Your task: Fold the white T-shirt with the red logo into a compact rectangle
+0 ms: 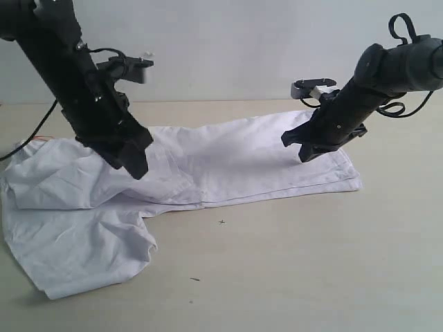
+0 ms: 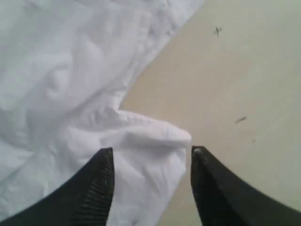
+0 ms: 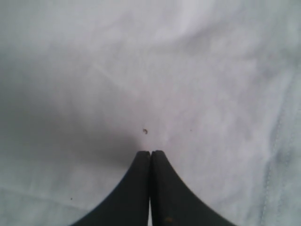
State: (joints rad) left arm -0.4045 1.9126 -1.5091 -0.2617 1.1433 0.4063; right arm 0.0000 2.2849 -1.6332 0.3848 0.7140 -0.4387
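Left gripper over white T-shirt's crumpled end, jaws apart above a fold. Right gripper at its flat end, jaws closed together.

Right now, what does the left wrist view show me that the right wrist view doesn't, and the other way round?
Only the left wrist view: the left hand with its fingers apart, a rumpled fold of the white T-shirt lying between them, and bare table with a few dark specks. Only the right wrist view: the right hand shut, over smooth flat cloth with a stitched hem along one side. Both: white fabric of the same shirt; neither shows the red logo.
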